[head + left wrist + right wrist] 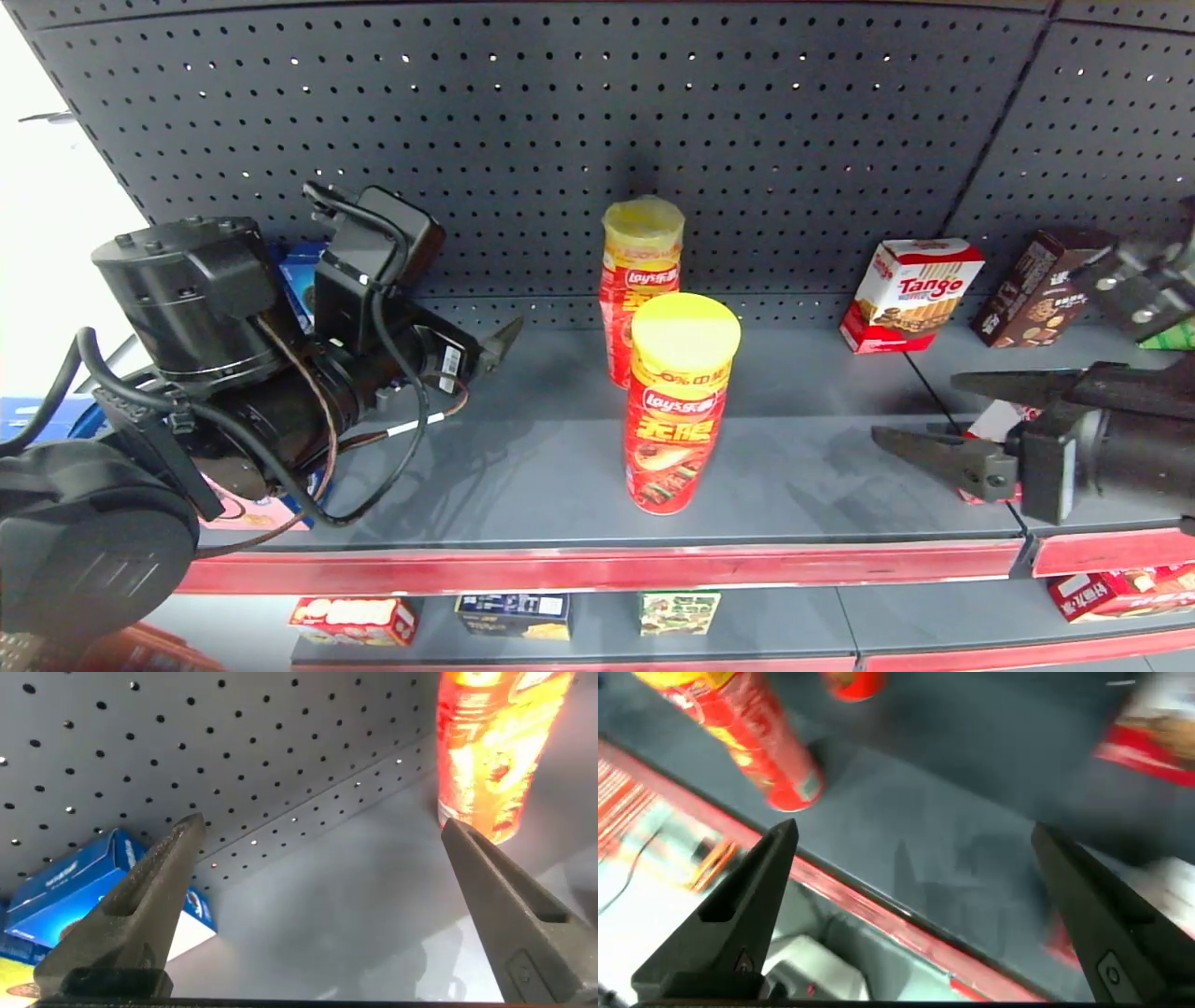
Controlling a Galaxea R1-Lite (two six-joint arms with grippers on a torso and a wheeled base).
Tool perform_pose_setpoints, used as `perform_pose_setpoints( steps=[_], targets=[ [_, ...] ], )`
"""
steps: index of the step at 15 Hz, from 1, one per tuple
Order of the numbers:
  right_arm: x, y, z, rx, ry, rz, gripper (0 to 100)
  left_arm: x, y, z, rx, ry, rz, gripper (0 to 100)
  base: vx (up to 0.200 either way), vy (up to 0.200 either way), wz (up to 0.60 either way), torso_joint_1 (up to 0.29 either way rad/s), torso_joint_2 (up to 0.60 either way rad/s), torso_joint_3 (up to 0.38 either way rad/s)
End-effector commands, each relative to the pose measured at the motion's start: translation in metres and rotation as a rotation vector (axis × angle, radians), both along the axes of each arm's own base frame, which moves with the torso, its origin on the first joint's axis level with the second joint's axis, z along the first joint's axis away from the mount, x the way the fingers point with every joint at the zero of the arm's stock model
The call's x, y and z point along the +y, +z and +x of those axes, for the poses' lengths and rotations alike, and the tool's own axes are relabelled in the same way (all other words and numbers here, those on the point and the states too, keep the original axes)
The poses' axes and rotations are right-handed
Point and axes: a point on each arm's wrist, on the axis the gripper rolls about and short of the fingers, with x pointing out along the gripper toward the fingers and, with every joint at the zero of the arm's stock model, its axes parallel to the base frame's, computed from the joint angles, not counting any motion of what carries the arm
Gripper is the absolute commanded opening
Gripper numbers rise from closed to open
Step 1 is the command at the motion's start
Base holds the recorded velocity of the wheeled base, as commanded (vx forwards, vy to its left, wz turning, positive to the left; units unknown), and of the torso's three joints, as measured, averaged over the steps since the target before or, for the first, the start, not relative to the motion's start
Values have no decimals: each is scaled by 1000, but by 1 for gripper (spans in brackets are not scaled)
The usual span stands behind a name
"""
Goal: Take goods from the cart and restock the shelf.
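Observation:
Two red chip cans with yellow lids stand upright on the grey shelf (523, 467). The front can (680, 403) is near the shelf's middle, the back can (640, 280) just behind it by the pegboard. My left gripper (497, 345) hovers over the shelf to the left of the cans. In the left wrist view it (320, 826) is open and holds nothing, with a can (495, 747) beyond one finger. Right of the cans, near the shelf's front edge, my right gripper (917, 407) is open and holds nothing. In its own view it (913, 833) is above the shelf, apart from the front can (757, 728).
A white and red wafer box (910, 294) and a brown box (1032, 289) lean at the back right. A blue box (65, 891) lies behind the left arm. Small boxes (512, 616) sit on the lower shelf. A red strip (597, 565) marks the front edge.

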Motion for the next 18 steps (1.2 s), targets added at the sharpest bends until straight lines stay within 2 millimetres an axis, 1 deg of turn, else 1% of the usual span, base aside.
perform_pose_setpoints(
  steps=[1,4,5,7,8,10,12,14,18],
  targets=[
    [21,-15,20,68,36,-43,100,2,-3,-3,3,3,1,100,0,0,0,0,0,0],
    [31,-19,27,80,24,-68,100,3,0,-6,-8,1,-4,100,0,0,0,0,0,0],
    [35,-25,32,100,27,-82,100,3,0,-6,-8,1,-4,100,0,0,0,0,0,0],
    [38,-30,36,117,29,-93,100,3,-1,-6,-7,3,-4,100,0,0,0,0,0,0],
    [44,-34,40,132,38,-103,100,3,-1,-6,-7,3,-4,100,0,0,0,0,0,0],
    [49,-36,46,142,43,-110,100,3,-1,-6,-7,3,-4,100,0,0,0,0,0,0],
    [55,-42,55,161,41,-123,100,3,0,-4,-8,3,-4,100,0,0,0,0,0,0],
    [60,-45,62,170,43,-129,100,3,0,-4,-8,4,-4,100,0,0,0,0,0,0],
    [72,-44,75,165,52,-126,100,3,-1,-3,-10,6,-5,100,0,0,0,0,0,0]
  ],
)
